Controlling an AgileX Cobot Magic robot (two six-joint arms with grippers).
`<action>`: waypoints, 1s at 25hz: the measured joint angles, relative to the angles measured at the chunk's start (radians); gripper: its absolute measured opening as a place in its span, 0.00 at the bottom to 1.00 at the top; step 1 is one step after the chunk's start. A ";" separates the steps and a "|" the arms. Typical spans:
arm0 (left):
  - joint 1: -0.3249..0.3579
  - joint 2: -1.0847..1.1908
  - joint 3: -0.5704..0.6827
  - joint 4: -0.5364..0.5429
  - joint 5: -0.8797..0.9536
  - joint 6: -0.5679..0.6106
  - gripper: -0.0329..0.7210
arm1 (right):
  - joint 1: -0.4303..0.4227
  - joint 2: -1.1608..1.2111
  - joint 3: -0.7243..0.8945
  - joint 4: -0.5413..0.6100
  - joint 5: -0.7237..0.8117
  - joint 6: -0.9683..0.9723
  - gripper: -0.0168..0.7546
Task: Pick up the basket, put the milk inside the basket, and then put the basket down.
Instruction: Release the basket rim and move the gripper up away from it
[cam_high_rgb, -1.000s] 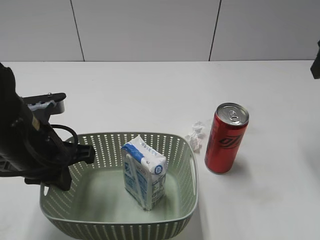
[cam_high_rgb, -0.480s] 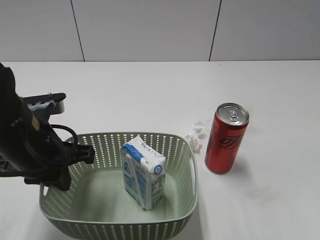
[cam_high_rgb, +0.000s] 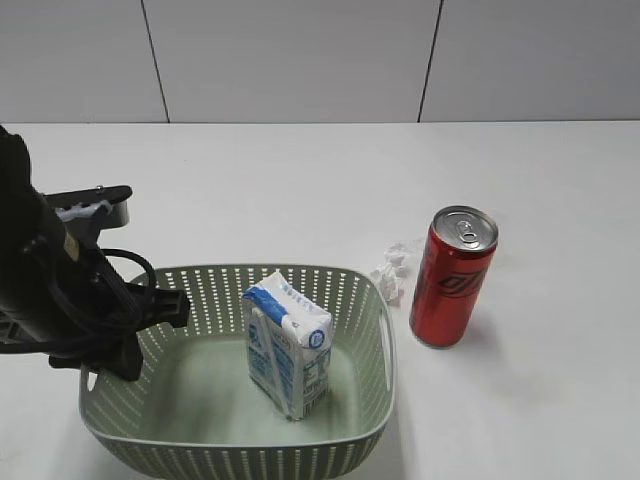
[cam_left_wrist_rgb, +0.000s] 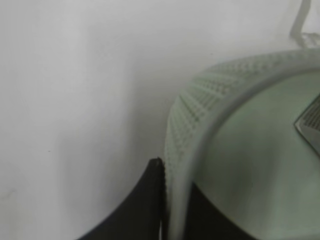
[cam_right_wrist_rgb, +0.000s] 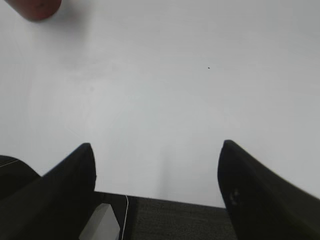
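Note:
The pale green basket (cam_high_rgb: 386, 330) stands at the front left of the white table. The milk (cam_high_rgb: 288, 345), a white carton with blue print, stands upright inside it. My left gripper (cam_high_rgb: 125, 352) is shut on the basket's left wall. In the left wrist view its two dark jaws (cam_left_wrist_rgb: 174, 186) pinch the perforated rim (cam_left_wrist_rgb: 200, 100), one outside and one inside. My right gripper (cam_right_wrist_rgb: 156, 150) is open and empty over bare table near the front edge. It is outside the exterior view.
A tall red drink can (cam_high_rgb: 452, 277) stands right of the basket, and its base shows in the right wrist view (cam_right_wrist_rgb: 34, 7). A small crumpled white paper (cam_high_rgb: 392, 270) lies between the can and the basket. A white wall runs behind the table.
The dark piece of the right arm at the exterior view's top right edge has left the frame. The basket, the milk and the left gripper have not visibly moved.

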 joint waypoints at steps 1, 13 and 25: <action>0.000 0.000 0.000 0.000 0.000 0.000 0.05 | 0.000 -0.030 0.009 0.000 0.016 0.000 0.79; 0.000 0.000 0.000 0.000 0.000 0.000 0.05 | 0.000 -0.371 0.057 0.015 0.043 0.000 0.79; 0.045 0.000 -0.060 0.000 0.043 0.013 0.05 | 0.000 -0.646 0.058 0.015 0.042 0.000 0.79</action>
